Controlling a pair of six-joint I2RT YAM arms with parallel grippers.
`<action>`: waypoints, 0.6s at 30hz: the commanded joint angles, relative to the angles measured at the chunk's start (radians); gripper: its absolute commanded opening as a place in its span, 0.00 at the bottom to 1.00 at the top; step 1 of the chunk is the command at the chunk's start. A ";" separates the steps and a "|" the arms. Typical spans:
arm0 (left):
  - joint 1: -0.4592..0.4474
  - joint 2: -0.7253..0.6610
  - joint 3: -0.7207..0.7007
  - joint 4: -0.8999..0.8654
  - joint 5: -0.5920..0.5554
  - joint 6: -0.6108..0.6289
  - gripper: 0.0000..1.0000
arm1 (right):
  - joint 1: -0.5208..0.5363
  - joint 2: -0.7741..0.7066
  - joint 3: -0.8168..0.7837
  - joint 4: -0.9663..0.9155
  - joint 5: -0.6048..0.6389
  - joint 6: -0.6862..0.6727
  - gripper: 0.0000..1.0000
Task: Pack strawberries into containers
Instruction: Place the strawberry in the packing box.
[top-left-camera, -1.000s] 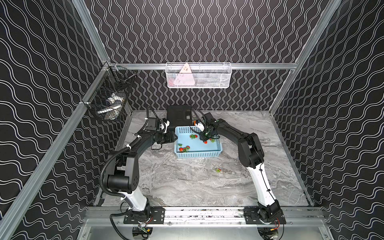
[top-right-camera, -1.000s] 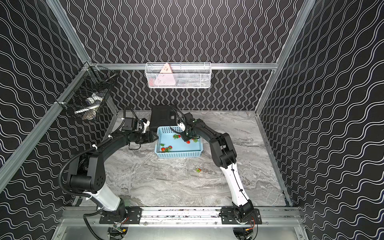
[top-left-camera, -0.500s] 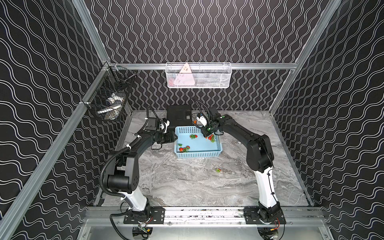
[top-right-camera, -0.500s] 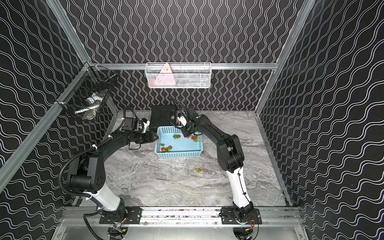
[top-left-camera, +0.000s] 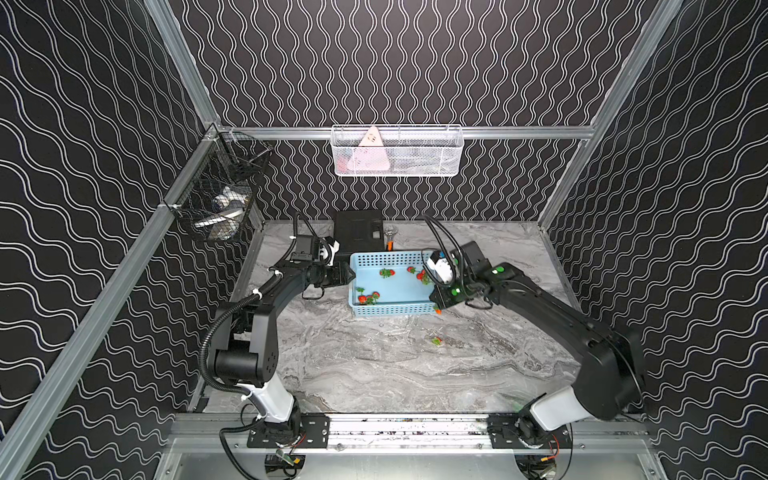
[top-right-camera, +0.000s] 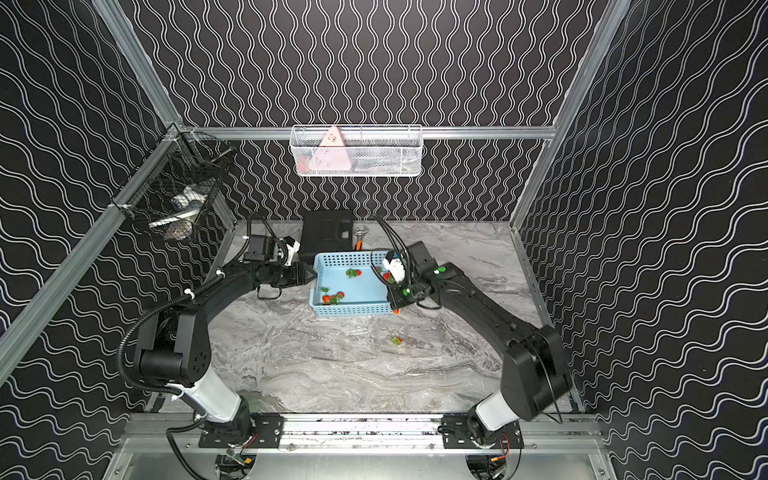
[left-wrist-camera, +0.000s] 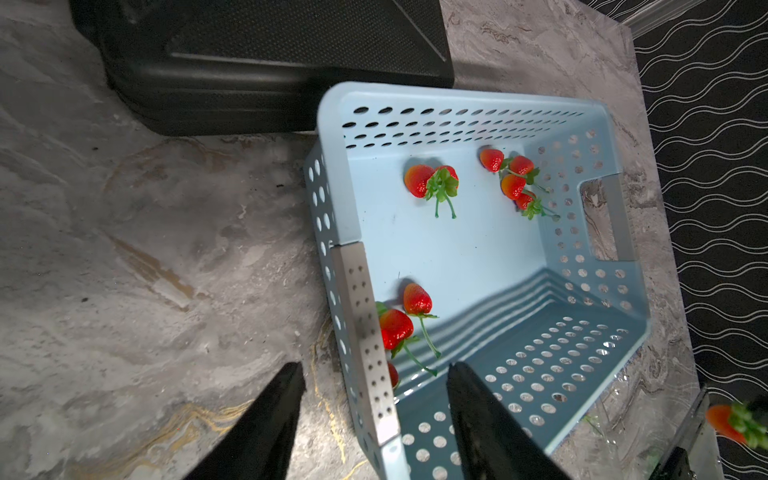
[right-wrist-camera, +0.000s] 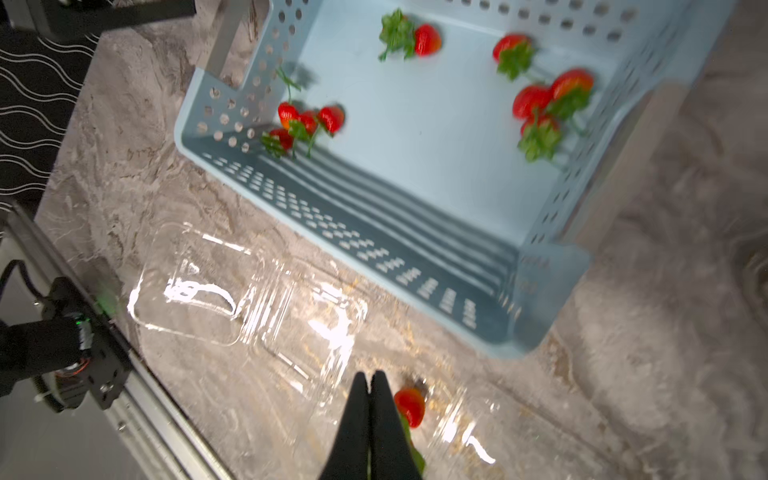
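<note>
Veined marble tabletop (top-left-camera: 374, 365) bears perforated blue basket (top-left-camera: 390, 309) holding glossy red strawberries (left-wrist-camera: 417, 179).

Blue basket (left-wrist-camera: 457, 124) is smooth moulded plastic punched with holes, low sheen. At its 6 o'clock the containers (right-wrist-camera: 195, 299) are thin clear plastic, super glossy, glare all over them. Black case (left-wrist-camera: 270, 50) at its 12 looks like pebbled matt plastic. Strawberries (left-wrist-camera: 417, 180) are shiny, kinda waxy. Table (left-wrist-camera: 145, 249): grey marble look, satin finish.
</note>
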 joint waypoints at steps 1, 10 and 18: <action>0.000 -0.012 0.005 0.001 0.021 -0.002 0.61 | 0.002 -0.052 -0.114 0.005 -0.059 0.097 0.00; 0.000 -0.016 0.002 0.001 0.017 -0.002 0.61 | 0.061 0.026 -0.196 0.149 -0.088 0.171 0.01; 0.000 -0.012 0.003 0.000 0.017 0.000 0.61 | 0.082 0.073 -0.154 0.116 -0.034 0.151 0.33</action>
